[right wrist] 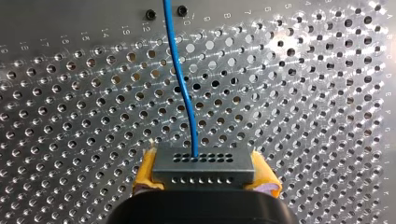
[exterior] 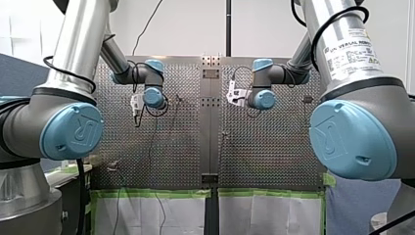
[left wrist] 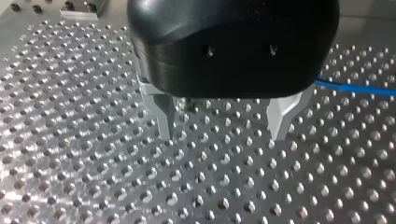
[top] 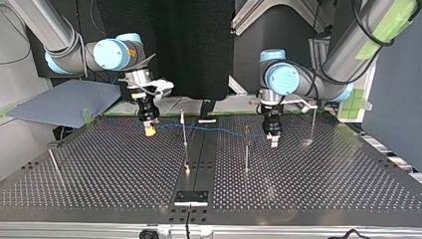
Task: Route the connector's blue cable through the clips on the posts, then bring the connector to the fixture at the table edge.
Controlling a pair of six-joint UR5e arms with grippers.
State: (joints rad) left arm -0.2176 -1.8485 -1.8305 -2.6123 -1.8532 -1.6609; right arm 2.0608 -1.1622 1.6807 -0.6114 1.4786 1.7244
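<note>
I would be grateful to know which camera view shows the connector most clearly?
The right wrist view: the grey connector sits close up, clamped in my right claw, blue cable leaving it. The top view shows only a speck at that claw; the front and left wrist views don't show it.

The connector (right wrist: pixel 203 165) is a small grey metal block w/ two rows of holes on its face. It sits level, clamped betw. the yellow pads (right wrist: pixel 144 172) of the right gripper (right wrist: pixel 205 178), above the perforated table (right wrist: pixel 303 116). The blue cable (right wrist: pixel 181 79) leaves a hole in the upper row and runs straight away. In the top view it hangs above the table, passing two thin upright posts (top: pixel 184 130) (top: pixel 246 149) toward the view's right. Whether it sits in any clip can't be told. The fixture (top: pixel 191 197) is a dark flat block at the table edge nearest that camera, approx. central, well apart from the connector.
</note>
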